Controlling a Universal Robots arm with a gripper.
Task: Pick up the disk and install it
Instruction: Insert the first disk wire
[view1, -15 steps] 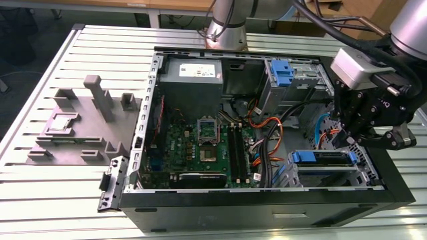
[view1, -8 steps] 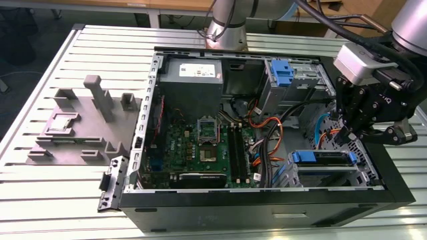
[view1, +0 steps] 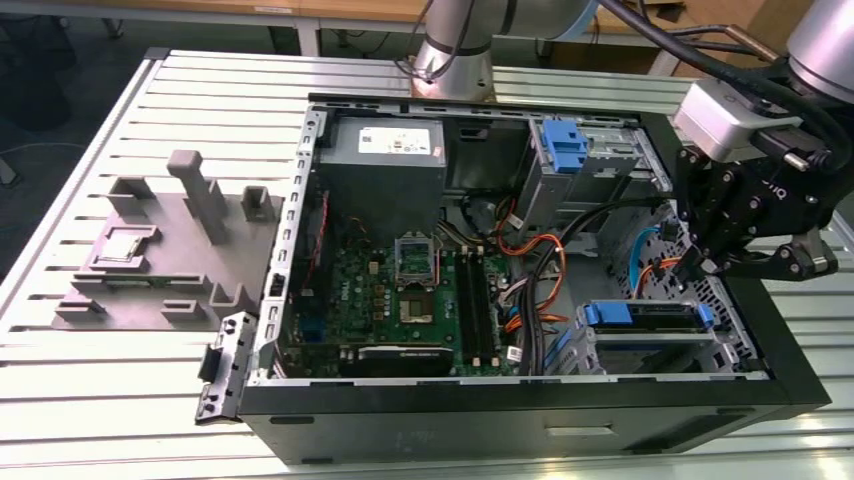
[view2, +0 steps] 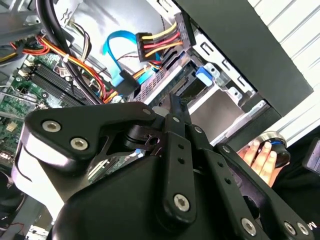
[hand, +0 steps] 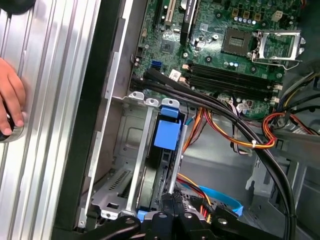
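Open computer case (view1: 534, 400) lies on a slatted table (view1: 107, 370); motherboard (view1: 400, 290) in its middle, grey power supply (view1: 380, 150) at the far end, metal drive cage (view1: 654, 345) in the corner at the exterior view's right. The disk (view1: 650, 316) sits in that cage, on edge between the cage rails, its blue carrier tab (hand: 166, 134) facing up in the first wrist view; whether it is fully seated I cannot tell. A second blue bracket (view1: 566, 145) is fixed further back, not the target. Gripper (view1: 747, 262) hangs over the case edge just above the cage; in the second wrist view its fingers (view2: 176, 112) look drawn together to a point with nothing between them, and they are apart from the disk.

Risks, as judgement: loose orange, yellow and black power wires (hand: 260, 135) and the flat blue data cable (hand: 220, 197) run right beside the cage, so a descending finger could snag or pinch them; a tilted push on the tab could jam the carrier in the rails; a person's hand (hand: 11, 102) rests on the table just beside the case wall, close to the arm's path, so contact is possible.
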